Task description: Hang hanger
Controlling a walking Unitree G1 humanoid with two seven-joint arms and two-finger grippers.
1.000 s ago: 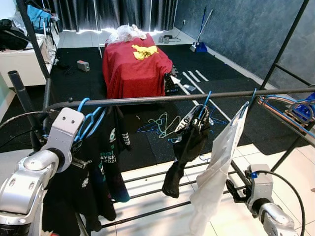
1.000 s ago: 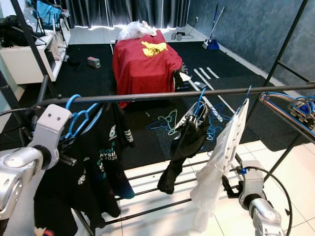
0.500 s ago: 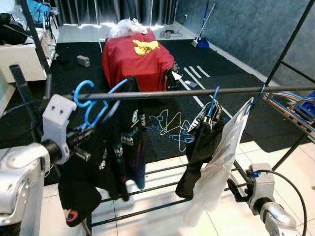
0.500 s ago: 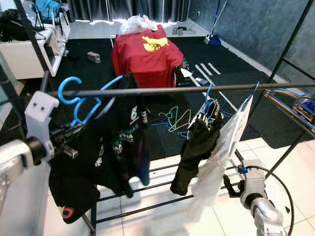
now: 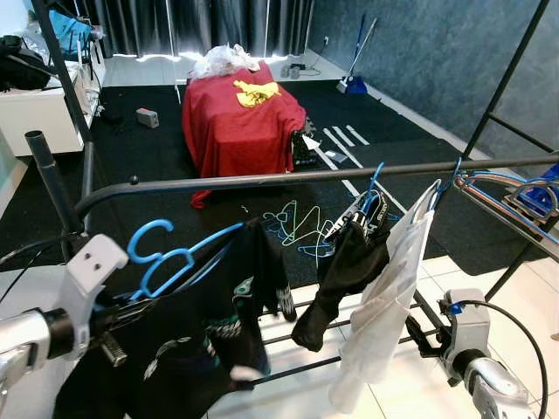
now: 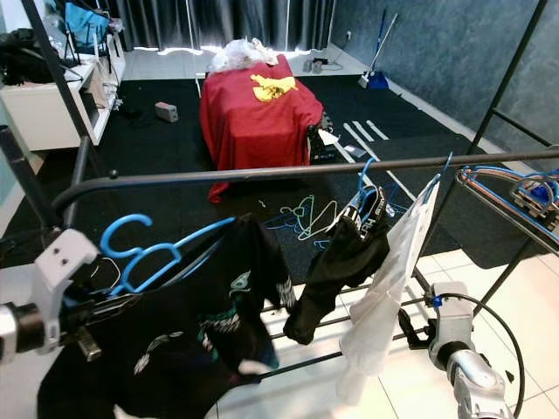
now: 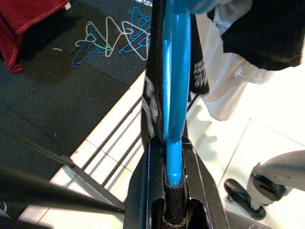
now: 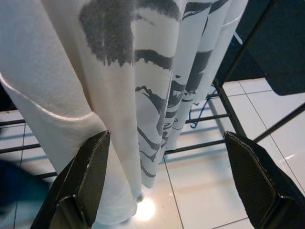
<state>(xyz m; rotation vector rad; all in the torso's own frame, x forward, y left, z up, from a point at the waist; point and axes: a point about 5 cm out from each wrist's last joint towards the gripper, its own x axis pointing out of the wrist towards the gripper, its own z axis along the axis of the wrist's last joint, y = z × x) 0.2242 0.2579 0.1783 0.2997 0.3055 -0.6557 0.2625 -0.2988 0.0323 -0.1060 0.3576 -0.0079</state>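
Left eye view gives the wide scene: clothes rail runs above and ahead of the left gripper, which carries a blue hanger with a black shirt draped on it, hook below the rail and not on it. Left wrist view adds the grip detail, fingers clamped on the hanger's blue bar. Right wrist view shows the right gripper low with fingers wide apart, the hung white shirt just ahead of them.
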